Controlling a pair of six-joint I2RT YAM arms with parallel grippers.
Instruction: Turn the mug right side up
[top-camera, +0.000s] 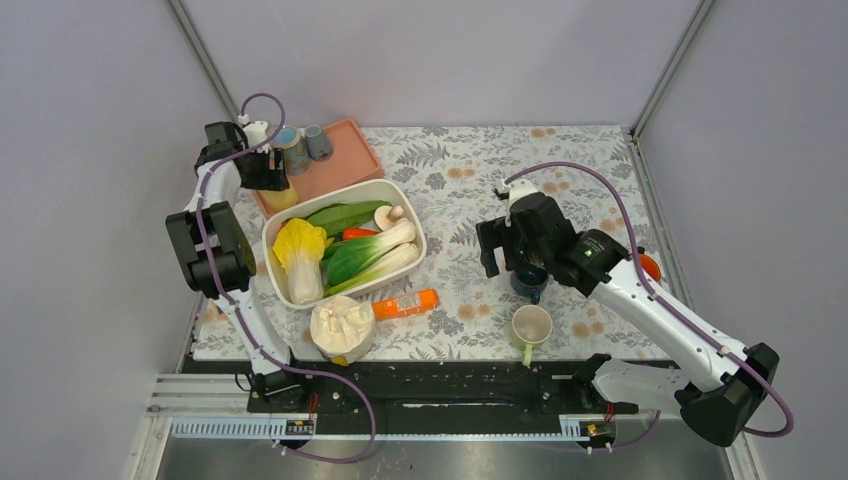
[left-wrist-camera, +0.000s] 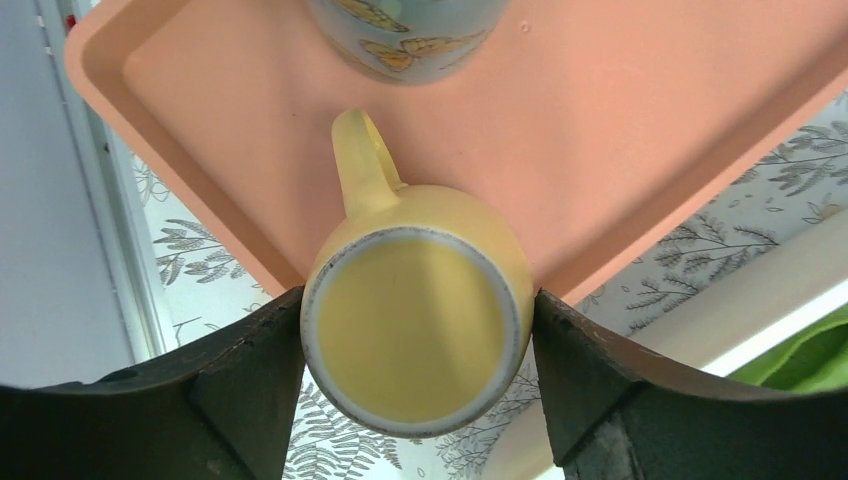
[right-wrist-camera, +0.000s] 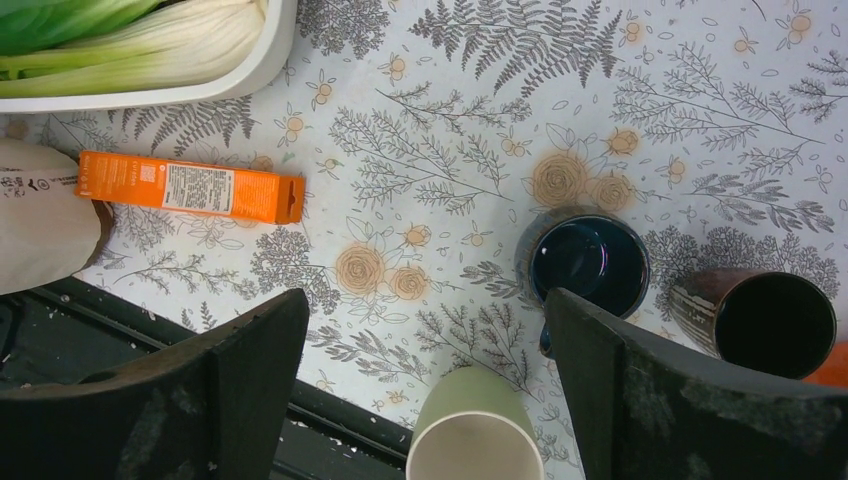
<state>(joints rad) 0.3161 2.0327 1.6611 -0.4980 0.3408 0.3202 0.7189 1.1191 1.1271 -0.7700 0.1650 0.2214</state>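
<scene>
A yellow mug (left-wrist-camera: 415, 330) stands upside down, base up and handle pointing away, at the near corner of the pink tray (left-wrist-camera: 620, 130). My left gripper (left-wrist-camera: 418, 300) has both fingers pressed against the mug's sides. In the top view the left gripper (top-camera: 265, 170) is over the tray's left end with the yellow mug (top-camera: 281, 198) just below it. My right gripper (right-wrist-camera: 425, 310) is open and empty above the tablecloth, near a dark blue mug (right-wrist-camera: 590, 262) and a green mug (right-wrist-camera: 478, 425), both upright.
A butterfly-patterned mug (left-wrist-camera: 405, 25) and a grey cup (top-camera: 319, 142) stand on the tray behind the yellow mug. A white bin (top-camera: 345, 192) of vegetables lies beside the tray. An orange box (right-wrist-camera: 190, 187) and a beige bag (top-camera: 341, 327) are near the front edge, and a dark brown cup (right-wrist-camera: 765, 320) is beside the dark blue mug.
</scene>
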